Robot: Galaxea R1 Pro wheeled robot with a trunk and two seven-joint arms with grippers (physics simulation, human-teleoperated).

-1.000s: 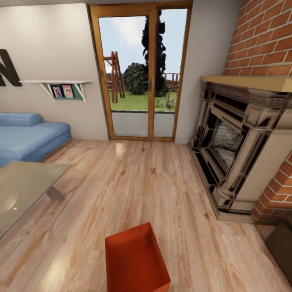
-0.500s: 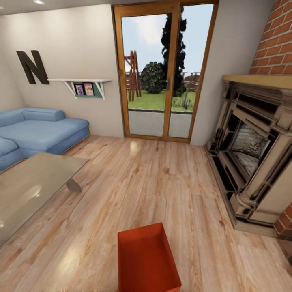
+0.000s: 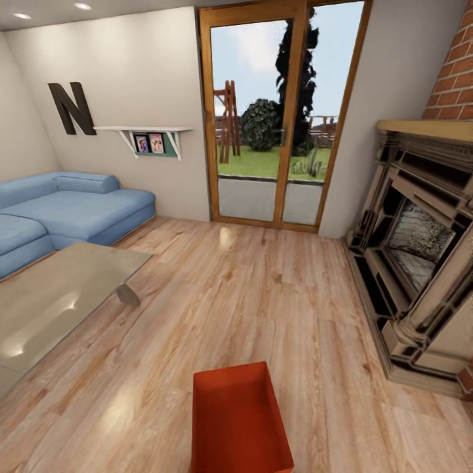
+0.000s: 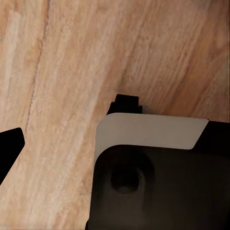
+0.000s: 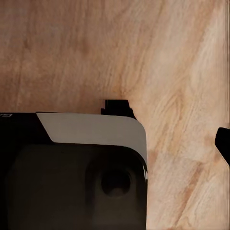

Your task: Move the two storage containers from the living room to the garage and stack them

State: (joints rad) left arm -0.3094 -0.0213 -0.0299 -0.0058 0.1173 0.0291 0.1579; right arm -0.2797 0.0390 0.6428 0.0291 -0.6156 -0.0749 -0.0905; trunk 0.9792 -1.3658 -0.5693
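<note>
Head view: storage container [image 3: 240, 420] between glass table [image 3: 59, 299] and fireplace [image 3: 420, 263]; hands' opening indiscernible.

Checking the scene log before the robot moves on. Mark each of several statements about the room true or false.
1. An orange-red storage container shows at the head view's bottom edge. True.
2. The floor is grey concrete. False: light wood planks.
3. A blue sofa stands by the wall with the letter N. True.
4. The glass door looks onto a garage. False: onto grass and trees.
5. The fireplace is left of the sofa. False: it is at the right.
</note>
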